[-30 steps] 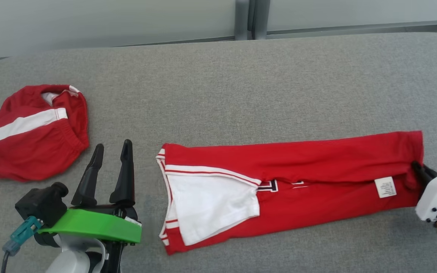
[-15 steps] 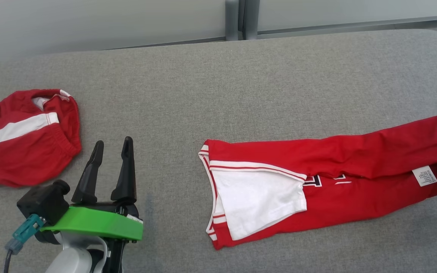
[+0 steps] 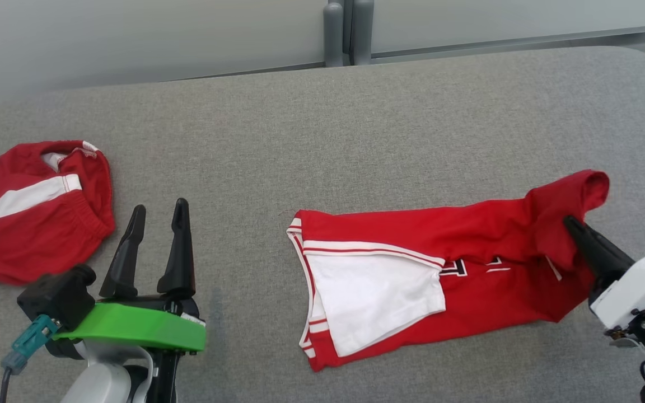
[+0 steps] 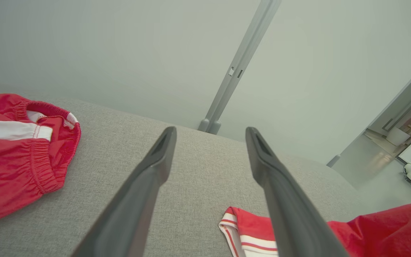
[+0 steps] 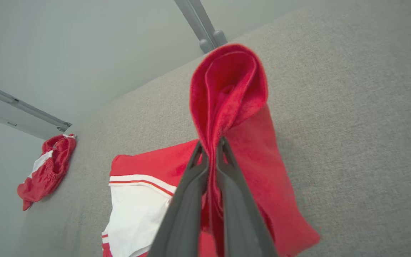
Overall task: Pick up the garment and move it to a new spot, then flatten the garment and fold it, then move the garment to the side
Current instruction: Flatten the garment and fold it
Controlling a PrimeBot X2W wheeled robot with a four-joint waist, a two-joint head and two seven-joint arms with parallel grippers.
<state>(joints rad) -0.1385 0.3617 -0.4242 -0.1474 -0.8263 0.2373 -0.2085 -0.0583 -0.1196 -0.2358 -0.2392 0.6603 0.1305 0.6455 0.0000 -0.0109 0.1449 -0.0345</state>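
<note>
A red jersey (image 3: 468,240) with white-and-red striped trim and a white inner panel showing at its neck lies lengthwise on the grey fabric tabletop (image 3: 356,129). It is well to the right of the crumpled red shorts (image 3: 31,224), which have a white side stripe. The jersey's collar end, the end nearer the shorts, rests flat, and dark-edged white lettering shows partly at mid-length. The end farthest from the shorts is lifted off the tabletop and doubled back toward the shorts. There the right claw (image 3: 571,225) is pinched tight on a bunched fold of the red cloth. In the right wrist view the fabric rises in a rolled loop above the two fingers (image 5: 191,185), which press together on it. The left claw (image 3: 160,204) stands just to the right of the shorts, between them and the jersey. It is spread wide and empty, touching neither garment.
</note>
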